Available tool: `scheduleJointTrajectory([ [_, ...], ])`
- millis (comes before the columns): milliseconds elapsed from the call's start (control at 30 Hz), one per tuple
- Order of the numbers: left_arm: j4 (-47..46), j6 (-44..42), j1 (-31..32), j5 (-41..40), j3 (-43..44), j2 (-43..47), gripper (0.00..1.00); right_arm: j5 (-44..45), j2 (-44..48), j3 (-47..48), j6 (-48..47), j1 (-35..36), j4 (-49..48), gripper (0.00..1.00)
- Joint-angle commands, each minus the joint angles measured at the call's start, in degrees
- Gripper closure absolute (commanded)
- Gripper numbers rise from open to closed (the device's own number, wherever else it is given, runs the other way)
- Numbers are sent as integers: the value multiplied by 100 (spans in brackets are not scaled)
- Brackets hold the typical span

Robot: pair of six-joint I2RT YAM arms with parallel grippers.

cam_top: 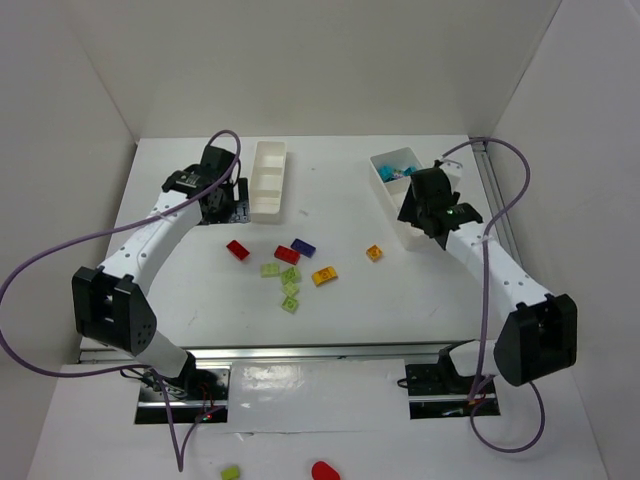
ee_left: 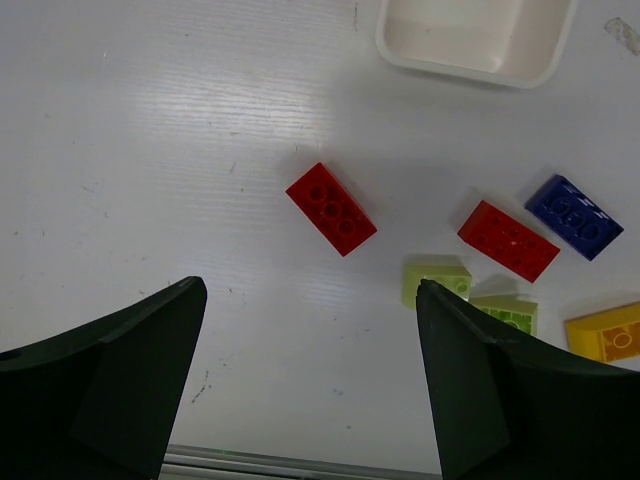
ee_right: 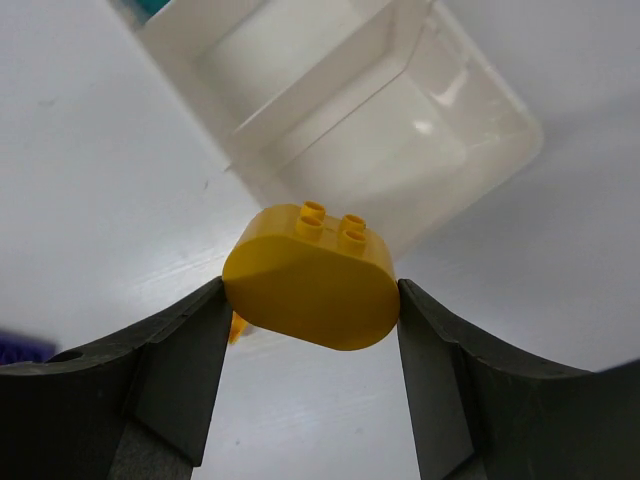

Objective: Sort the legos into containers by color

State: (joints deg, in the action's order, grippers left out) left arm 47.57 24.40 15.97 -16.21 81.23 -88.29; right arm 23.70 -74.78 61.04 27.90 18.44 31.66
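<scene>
**Inspector:** Presently, what is being held in the right end effector (ee_right: 310, 292)?

**Assessor:** A rounded yellow lego (ee_right: 310, 280) is being gripped between the two fingers, which are being kept about half closed against its ends. Its long axis is being carried crosswise, from finger to finger, with the studs showing on the side turned toward the container.

**Inspector:** How is the destination lying from it?

**Assessor:** The right container (ee_right: 440, 160) is being seen directly ahead of the fingers, its near corner just beyond the lego. Its long axis is being presented diagonally, running away up and to the left. The two nearer compartments are being shown bare, and cyan legos (cam_top: 396, 172) are being kept in the far one.

**Inspector:** Which arm is being judged nearer?

**Assessor:** The right arm, plainly. In the overhead view its wrist is being held over the near end of that container and pitched downward. A short forward carry is being judged sufficient before release.

**Inspector:** Is the left end effector (ee_left: 310, 288) being used?

**Assessor:** Nothing is being held there. Its fingers are being kept wide apart above the desk (ee_left: 150, 150). A red lego (ee_left: 331, 209) is lying just ahead of them, turned diagonally, with the left container (ee_left: 470, 35) beyond. The other loose legos (cam_top: 290, 275) are being left at mid-desk.
</scene>
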Motion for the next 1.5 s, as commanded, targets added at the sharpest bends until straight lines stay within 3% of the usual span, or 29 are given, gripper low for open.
scheduleJointTrajectory([
  [0,-81,91,29,-14,-108,207,5,117,-369,163,-372,-427,-563,52],
  [100,-81,91,29,-14,-169,268,5,-111,-817,320,-461,-875,-1090,48],
  [133,-81,91,29,-14,-169,269,5,-225,-1062,417,-574,-946,-1144,39],
  [167,-81,91,29,-14,-169,269,5,-226,-1169,557,-575,-947,-1014,22],
  [300,-20,91,82,-137,-169,321,5,-112,-1022,709,-909,-702,-872,15],
  [500,-20,144,82,-216,-169,260,5,-559,-204,41,-698,299,-494,15],
  [633,-20,144,82,-216,-169,207,5,-876,-325,-408,-269,836,-424,15],
  [800,-20,144,82,-163,-169,207,5,-1105,-800,-522,714,951,-564,15],
  [1033,33,82,82,-163,-169,207,5,-1333,-1635,-558,1402,890,-960,15],
  [1367,86,82,82,-216,-2,155,5,-1202,-2557,-93,1429,890,-1259,18],
  [1467,86,82,82,-269,-2,154,5,-1027,-2839,171,1358,995,-1110,26],
])
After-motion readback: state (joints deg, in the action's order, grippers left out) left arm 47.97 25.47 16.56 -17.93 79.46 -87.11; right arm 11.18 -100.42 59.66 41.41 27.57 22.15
